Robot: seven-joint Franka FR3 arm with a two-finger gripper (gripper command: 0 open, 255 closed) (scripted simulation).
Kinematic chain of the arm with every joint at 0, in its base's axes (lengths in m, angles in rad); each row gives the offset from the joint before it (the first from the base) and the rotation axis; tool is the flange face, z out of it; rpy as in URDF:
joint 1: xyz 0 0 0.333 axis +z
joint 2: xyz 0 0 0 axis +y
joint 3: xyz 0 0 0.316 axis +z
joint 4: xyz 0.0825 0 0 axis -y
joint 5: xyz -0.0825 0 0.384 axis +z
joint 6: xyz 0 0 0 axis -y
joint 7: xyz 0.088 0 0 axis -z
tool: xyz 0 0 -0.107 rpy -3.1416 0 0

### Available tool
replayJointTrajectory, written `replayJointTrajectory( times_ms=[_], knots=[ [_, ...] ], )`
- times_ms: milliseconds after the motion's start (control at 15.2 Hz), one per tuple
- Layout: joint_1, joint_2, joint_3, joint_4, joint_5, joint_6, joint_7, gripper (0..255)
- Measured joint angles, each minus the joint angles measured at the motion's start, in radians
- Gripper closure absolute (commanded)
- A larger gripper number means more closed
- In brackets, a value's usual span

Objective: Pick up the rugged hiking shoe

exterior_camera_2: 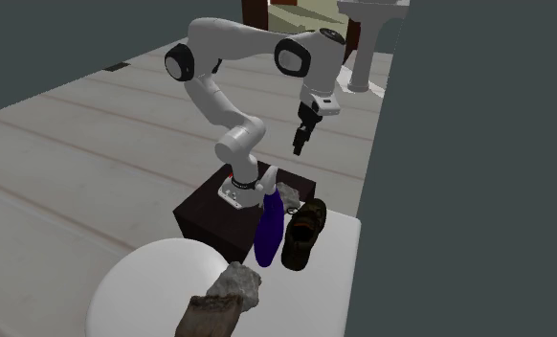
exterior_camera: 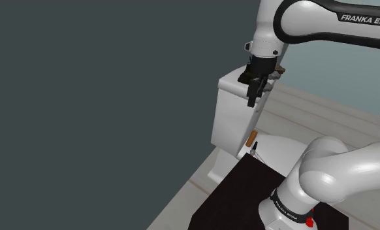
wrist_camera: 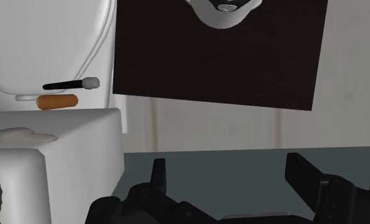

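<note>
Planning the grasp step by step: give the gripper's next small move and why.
Probably carry the open gripper across until it is above the brown shoe: it hangs high and aside of the white surface where the shoe lies beside a blue bottle, fingers apart and holding nothing.

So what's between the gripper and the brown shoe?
Only air, in the second exterior view: the gripper hangs high and to the side of the shoe, with the blue bottle beside the shoe.

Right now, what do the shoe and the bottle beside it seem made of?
Shoe: dark brown, matte, mottled and creased, so probably worn leather. Bottle: deep blue, smooth and evenly coloured, either plastic or glass; the look leaves that open.
</note>
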State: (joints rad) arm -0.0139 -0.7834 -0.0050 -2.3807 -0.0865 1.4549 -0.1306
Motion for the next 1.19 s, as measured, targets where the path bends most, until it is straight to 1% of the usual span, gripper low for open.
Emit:
replayJointTrajectory(
  times_ms=[66, 198, 396, 726, 1056, 1188],
  knots=[
    [0.000, 0.000, 0.000, 0.000, 0.000, 0.000, 0.000, 0],
    [-0.007, 0.014, -0.025, 0.017, -0.016, 0.006, -0.028, 0],
    [-0.020, 0.082, -0.085, 0.095, -0.049, 0.017, -0.099, 0],
    [-0.035, 0.180, -0.183, 0.207, -0.085, 0.039, -0.221, 0],
    [-0.043, 0.309, -0.283, 0.374, -0.092, 0.036, -0.353, 0],
    [-0.044, 0.376, -0.328, 0.462, -0.084, 0.028, -0.415, 0]
  ],
)
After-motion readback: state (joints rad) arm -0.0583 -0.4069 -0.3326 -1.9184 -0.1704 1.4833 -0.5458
